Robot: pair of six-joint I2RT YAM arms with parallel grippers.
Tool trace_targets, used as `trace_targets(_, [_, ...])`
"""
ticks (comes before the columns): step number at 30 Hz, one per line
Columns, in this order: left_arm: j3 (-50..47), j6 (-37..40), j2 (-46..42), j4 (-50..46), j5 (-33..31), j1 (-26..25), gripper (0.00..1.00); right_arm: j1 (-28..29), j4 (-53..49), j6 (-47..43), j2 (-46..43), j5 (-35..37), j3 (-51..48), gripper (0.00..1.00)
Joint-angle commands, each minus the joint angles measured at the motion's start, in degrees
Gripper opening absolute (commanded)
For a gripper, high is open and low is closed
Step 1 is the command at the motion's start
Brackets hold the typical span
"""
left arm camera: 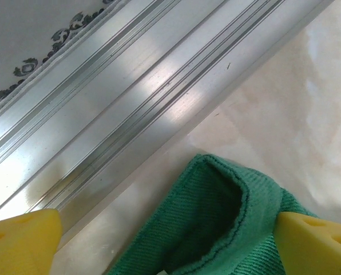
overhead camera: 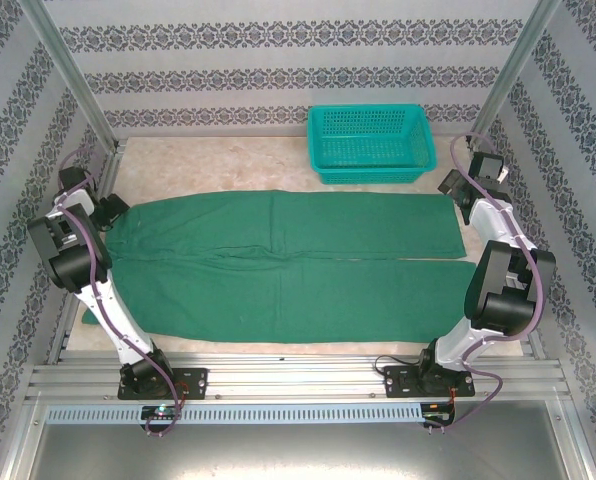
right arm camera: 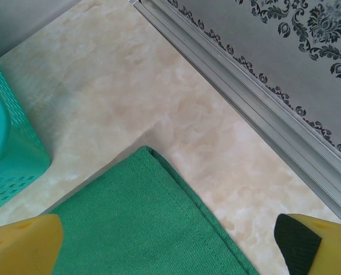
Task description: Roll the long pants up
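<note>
From the top camera you get the whole layout: one pair of long pants [overhead camera: 288,265] spread flat across the marble-look table [overhead camera: 228,165], waist to the left, both legs running right, plus one teal mesh basket [overhead camera: 371,143] at the far edge, just beyond the far leg. There are two arms. The left gripper [overhead camera: 106,212] sits at the far corner of the waist and the right gripper [overhead camera: 456,190] at the cuff end of the far leg, near the basket. The left wrist cam gives the close-up the overhead can't. Its yellow fingers [left arm camera: 22,240] are spread wide with nothing clamped, and a curled-up bit of the green waist edge sits between them, up against the right-hand finger. An aluminium frame rail [left arm camera: 130,97] runs diagonally just past it. On the right wrist cam the jaws are wide apart too, holding nothing, with the flat hemmed corner of the cuff between and ahead of the fingers. The basket's corner is off to the left, and there's bare table beyond.
</note>
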Motion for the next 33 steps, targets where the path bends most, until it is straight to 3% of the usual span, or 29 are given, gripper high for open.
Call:
trace_targets(1, [0.56, -1.27, 1.12, 2.44, 5.62, -0.47, 0.95, 0.62, -0.6, 0.64, -0.79, 0.51, -0.89, 0.98])
trace_targets(7, [-3.96, -1.21, -2.59, 7.57, 7.0, -0.61, 0.95, 1.12, -0.29, 0.87, 0.09, 0.43, -0.76, 0.98])
trace_targets(10, [-2.69, -1.21, -1.11, 6.79, 8.09, -0.77, 0.9, 1.42, -0.37, 1.11, 1.01, 0.24, 0.03, 0.98])
trace_targets(11, [-2.34, -1.21, -0.49, 6.5, 8.64, -0.77, 0.86, 1.52, -0.33, 1.14, 1.3, 0.17, 0.22, 0.98])
trace_targets(14, [-1.96, -1.14, 0.37, 6.43, 9.9, -1.07, 0.56, 1.97, -0.16, 1.18, 2.14, 0.26, 0.91, 0.96])
trace_targets(16, [-1.72, -0.77, 0.37, 6.19, 10.06, -1.35, 0.43, 2.18, -0.49, 1.13, 3.39, 0.19, 2.18, 0.94])
trace_targets(23, [-1.77, 1.01, -0.09, 4.41, 9.4, -1.59, 0.24, 1.75, -8.34, 2.05, 13.23, -0.58, 14.05, 0.96])
trace_targets(28, [-1.85, 0.84, 0.13, 4.2, 10.08, -1.86, 0.22, -0.87, -19.75, 4.43, 23.93, -5.18, 29.03, 0.91])
trace_targets(33, [-1.01, 1.82, 0.47, 3.08, 10.12, -2.3, 0.24, -3.69, -28.15, 8.47, 31.32, -9.69, 39.23, 0.79])
